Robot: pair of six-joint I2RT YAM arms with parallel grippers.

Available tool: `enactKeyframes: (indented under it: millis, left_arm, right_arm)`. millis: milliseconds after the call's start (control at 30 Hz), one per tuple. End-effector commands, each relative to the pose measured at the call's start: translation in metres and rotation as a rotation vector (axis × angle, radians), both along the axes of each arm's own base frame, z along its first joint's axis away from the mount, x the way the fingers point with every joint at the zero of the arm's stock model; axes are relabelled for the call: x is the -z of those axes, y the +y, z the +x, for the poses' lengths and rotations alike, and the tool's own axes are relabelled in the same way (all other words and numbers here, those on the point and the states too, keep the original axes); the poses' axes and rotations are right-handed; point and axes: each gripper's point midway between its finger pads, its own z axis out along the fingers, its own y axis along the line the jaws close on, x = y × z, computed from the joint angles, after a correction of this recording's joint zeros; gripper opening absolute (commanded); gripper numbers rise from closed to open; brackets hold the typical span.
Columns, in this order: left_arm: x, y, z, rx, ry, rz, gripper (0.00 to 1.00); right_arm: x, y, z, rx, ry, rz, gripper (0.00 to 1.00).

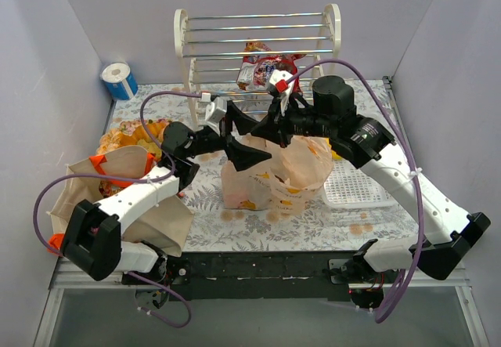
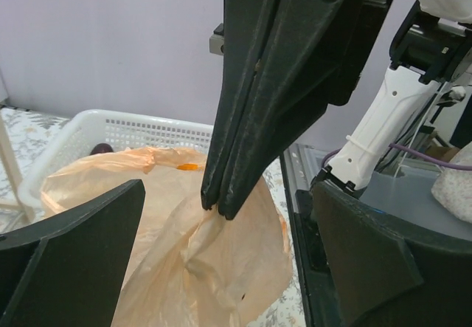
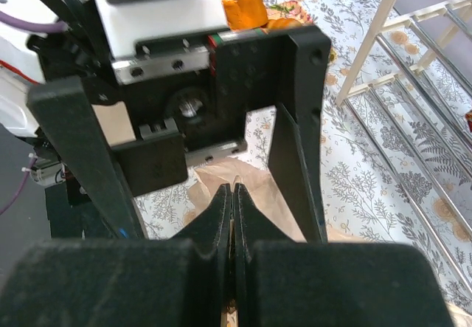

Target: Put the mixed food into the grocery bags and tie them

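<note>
The peach-orange plastic bag (image 1: 274, 176) stands mid-table, with yellow and orange shapes showing through it. My right gripper (image 1: 263, 128) is shut on a bunched strip of the bag's top, seen in the right wrist view (image 3: 234, 193) and, from the left wrist, as shut fingers (image 2: 236, 150) pinching the film (image 2: 199, 268). My left gripper (image 1: 243, 139) is open wide, its jaws straddling the right gripper's tips just above the bag (image 2: 228, 231). The beige tote (image 1: 125, 202) with orange handles lies at the left. Red snack packets (image 1: 266, 69) lie on the rack.
A white wire rack (image 1: 258, 41) stands at the back. A white lattice basket (image 1: 356, 189) sits right of the bag and holds something dark (image 2: 102, 148). Golden pastries (image 1: 131, 135) lie behind the tote. A blue-and-white roll (image 1: 119, 81) stands at the back left.
</note>
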Motion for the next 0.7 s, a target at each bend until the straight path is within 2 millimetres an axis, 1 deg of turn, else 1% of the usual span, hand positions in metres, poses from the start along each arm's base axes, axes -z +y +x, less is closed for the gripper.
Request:
enactKeyframes:
  millis: [0, 33, 67, 100, 133, 167, 200, 233, 333, 400, 433, 500, 567, 667]
  left_arm:
    - [0.009, -0.014, -0.001, 0.024, 0.051, -0.035, 0.98]
    - [0.018, -0.018, 0.002, 0.025, 0.080, -0.029, 0.98]
    - [0.018, -0.020, 0.000, 0.037, 0.092, -0.041, 0.98]
    - [0.025, -0.020, -0.001, 0.037, 0.113, -0.039, 0.98]
    - [0.028, -0.020, -0.002, 0.038, 0.120, -0.043, 0.97]
    - [0.024, -0.019, -0.006, 0.044, 0.115, -0.063, 0.95]
    - [0.025, -0.019, -0.008, 0.046, 0.119, -0.065, 0.95]
    - [0.028, -0.019, -0.010, 0.047, 0.124, -0.062, 0.94]
    - [0.032, -0.023, -0.017, 0.066, 0.128, -0.050, 0.93]
    - [0.033, -0.025, -0.020, 0.065, 0.132, -0.059, 0.93]
    - [0.033, -0.025, -0.020, 0.062, 0.135, -0.063, 0.93]
    - [0.036, -0.027, -0.020, 0.058, 0.145, -0.066, 0.91]
    - [0.040, -0.031, -0.021, 0.061, 0.159, -0.059, 0.89]
    - [0.048, -0.035, -0.014, 0.028, 0.186, -0.048, 0.77]
  right_arm:
    - [-0.017, 0.004, -0.003, -0.023, -0.039, 0.077, 0.01]
    - [-0.020, 0.003, -0.001, -0.011, -0.052, 0.089, 0.01]
    - [-0.020, 0.003, 0.000, -0.001, -0.052, 0.090, 0.01]
    - [-0.019, 0.002, 0.002, 0.009, -0.045, 0.090, 0.01]
    - [-0.018, 0.001, 0.006, 0.033, -0.043, 0.087, 0.01]
    - [-0.017, 0.000, 0.010, 0.050, -0.038, 0.083, 0.01]
    - [-0.019, -0.002, 0.013, 0.070, -0.034, 0.086, 0.01]
    - [-0.016, -0.003, 0.020, 0.099, -0.027, 0.075, 0.01]
    - [-0.010, -0.006, 0.028, 0.144, -0.006, 0.055, 0.01]
    - [-0.008, -0.007, 0.028, 0.150, -0.007, 0.054, 0.01]
    - [-0.004, -0.007, 0.028, 0.160, 0.018, 0.058, 0.01]
    - [-0.005, -0.008, 0.028, 0.165, 0.017, 0.068, 0.01]
    - [-0.003, -0.008, 0.028, 0.170, 0.023, 0.068, 0.01]
    - [-0.009, -0.010, 0.028, 0.178, 0.014, 0.082, 0.01]
